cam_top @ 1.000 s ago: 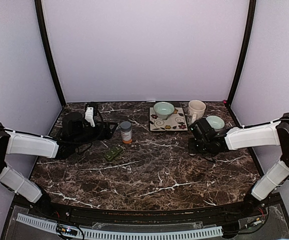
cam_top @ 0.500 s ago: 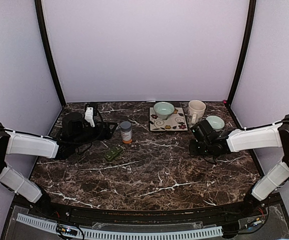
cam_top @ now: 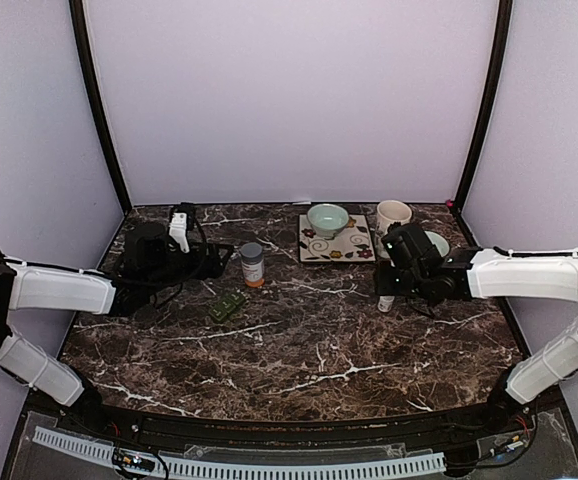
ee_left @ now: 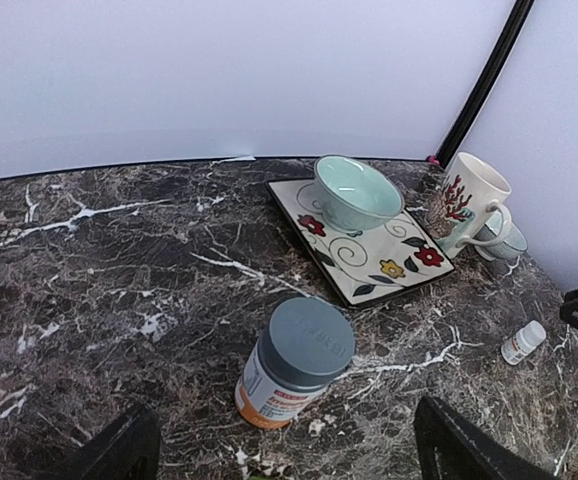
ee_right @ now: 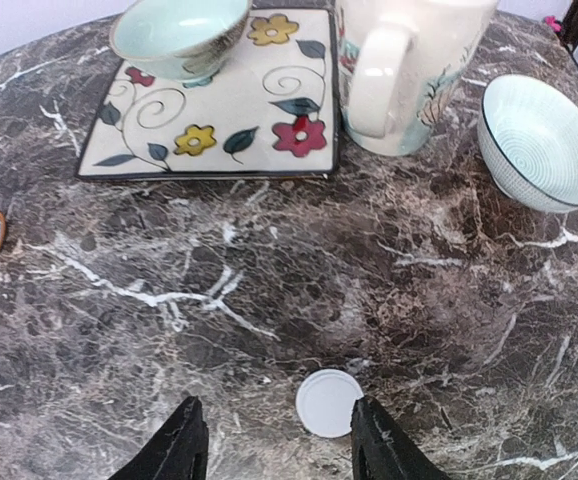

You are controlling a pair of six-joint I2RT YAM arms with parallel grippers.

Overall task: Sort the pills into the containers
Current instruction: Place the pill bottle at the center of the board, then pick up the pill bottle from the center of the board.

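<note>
Top external view: I am locating the pill box lying left of centre on the counter, near the amber bottle. I am not resolving any pills. I am judging them light, hard and prone to rolling. The box looks stiff, light and likely to slide, so I am favouring a grip across its narrow sides. The left claw is standing wide open, empty. The right claw is standing partly open above a small white vial, holding nothing.
</note>
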